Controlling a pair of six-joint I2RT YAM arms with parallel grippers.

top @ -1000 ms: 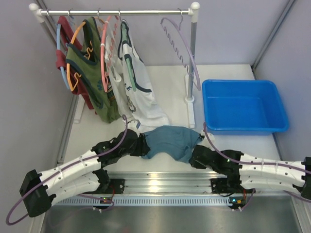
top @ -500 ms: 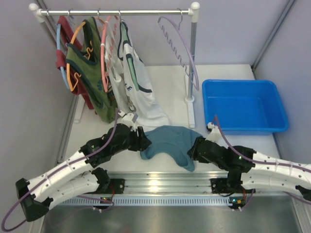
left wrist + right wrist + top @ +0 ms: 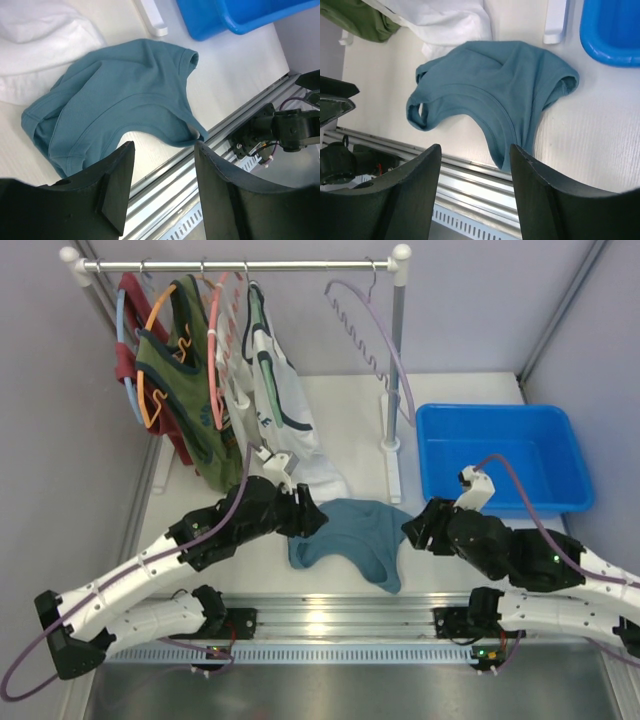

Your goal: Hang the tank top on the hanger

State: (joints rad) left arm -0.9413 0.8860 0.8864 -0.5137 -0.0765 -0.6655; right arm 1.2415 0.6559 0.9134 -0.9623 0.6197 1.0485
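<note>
The teal tank top [image 3: 350, 538] lies crumpled on the white table near the front edge, free of both grippers. It also shows in the left wrist view [image 3: 125, 95] and the right wrist view [image 3: 495, 85]. My left gripper [image 3: 308, 513] hovers at its left edge, open, with nothing between its fingers [image 3: 164, 147]. My right gripper [image 3: 418, 530] hangs just right of the cloth, open and empty [image 3: 475, 150]. The pale lavender hanger [image 3: 375, 330] hangs by its hook on the rack's rail at the back, toward the right end.
A blue bin [image 3: 500, 455] stands at the right. The rack [image 3: 240, 265] also carries an olive patterned top [image 3: 190, 390], a white top [image 3: 275, 400], and pink and orange hangers. Its white foot [image 3: 392, 465] lies behind the tank top. A metal rail [image 3: 330, 615] runs along the near edge.
The right gripper has opened, let go of the tank top and drawn back to the right. The left gripper has lifted off its left edge. The cloth has settled on the table.
</note>
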